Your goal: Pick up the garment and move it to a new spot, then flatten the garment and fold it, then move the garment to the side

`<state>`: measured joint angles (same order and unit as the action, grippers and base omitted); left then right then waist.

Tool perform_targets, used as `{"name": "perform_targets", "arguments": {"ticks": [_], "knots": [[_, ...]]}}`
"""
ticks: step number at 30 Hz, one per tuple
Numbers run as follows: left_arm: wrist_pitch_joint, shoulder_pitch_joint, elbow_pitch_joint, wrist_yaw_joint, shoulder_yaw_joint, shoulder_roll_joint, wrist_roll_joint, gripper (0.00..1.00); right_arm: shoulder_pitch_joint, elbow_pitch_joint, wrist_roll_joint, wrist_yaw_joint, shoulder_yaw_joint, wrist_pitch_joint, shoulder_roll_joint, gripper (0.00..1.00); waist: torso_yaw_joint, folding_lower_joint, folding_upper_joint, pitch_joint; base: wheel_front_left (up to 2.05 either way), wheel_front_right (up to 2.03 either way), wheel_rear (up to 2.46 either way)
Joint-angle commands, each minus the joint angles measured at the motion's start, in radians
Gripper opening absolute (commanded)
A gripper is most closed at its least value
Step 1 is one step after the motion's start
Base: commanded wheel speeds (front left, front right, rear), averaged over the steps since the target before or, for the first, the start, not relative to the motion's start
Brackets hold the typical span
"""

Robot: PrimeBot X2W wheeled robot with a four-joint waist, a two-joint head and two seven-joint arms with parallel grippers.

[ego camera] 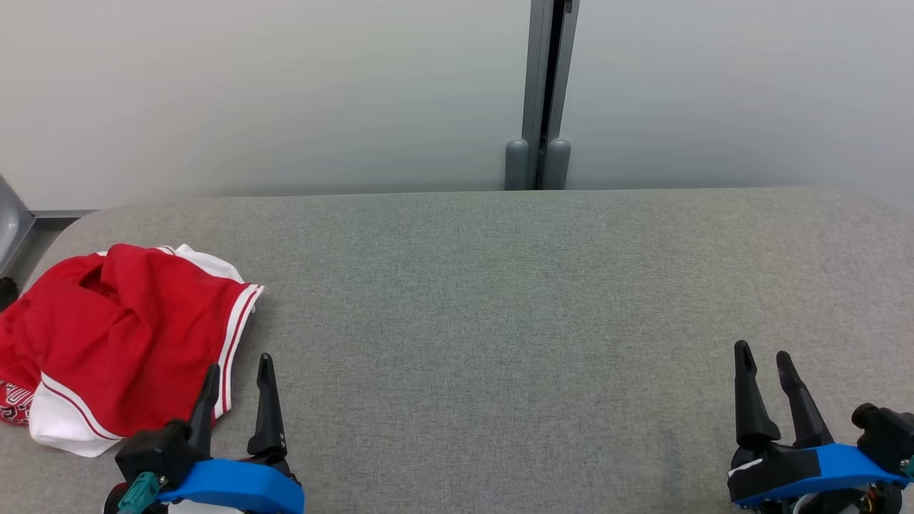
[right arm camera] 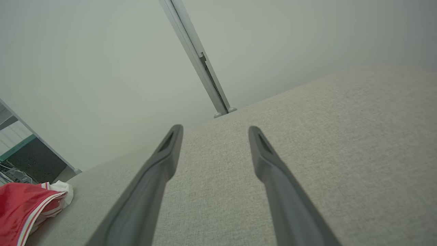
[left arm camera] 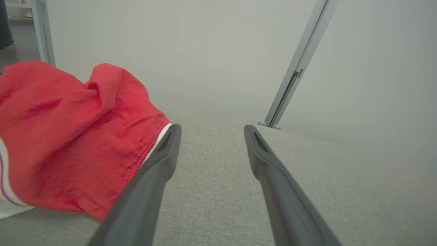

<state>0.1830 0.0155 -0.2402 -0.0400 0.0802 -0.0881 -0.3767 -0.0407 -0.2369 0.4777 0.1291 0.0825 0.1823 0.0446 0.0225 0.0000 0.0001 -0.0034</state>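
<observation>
A crumpled red garment with white trim and stripes lies bunched at the left end of the grey fabric surface. My left gripper stands open at the lower left, its left finger just at the garment's right hem, nothing between the fingers. In the left wrist view the garment bulks beside the left finger of that gripper. My right gripper is open at the lower right, far from the cloth. In the right wrist view the right gripper is open and the garment sits at the lower left.
A pale wall rises behind the surface, with a grey vertical post and two round feet at its base. The surface's left edge curves off near the garment, with a metal frame beyond it.
</observation>
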Motion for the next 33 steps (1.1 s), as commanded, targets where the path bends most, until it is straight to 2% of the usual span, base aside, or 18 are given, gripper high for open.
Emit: {"name": "perform_targets", "arguments": {"ticks": [1,33], "knots": [[0.009,0.000,0.000,0.006,0.004,-0.008,0.026,1.00,0.000,0.004,-0.024,0.002,0.001,0.009,0.008,1.00,0.001,0.0000,-0.0001,-0.001,0.00,0.00,0.00],[0.027,-0.006,-0.021,0.049,0.033,-0.021,0.214,1.00,-0.009,-0.040,-0.268,0.002,-0.015,0.074,0.009,1.00,0.004,0.0000,-0.0001,0.000,0.00,0.00,0.00]]}}
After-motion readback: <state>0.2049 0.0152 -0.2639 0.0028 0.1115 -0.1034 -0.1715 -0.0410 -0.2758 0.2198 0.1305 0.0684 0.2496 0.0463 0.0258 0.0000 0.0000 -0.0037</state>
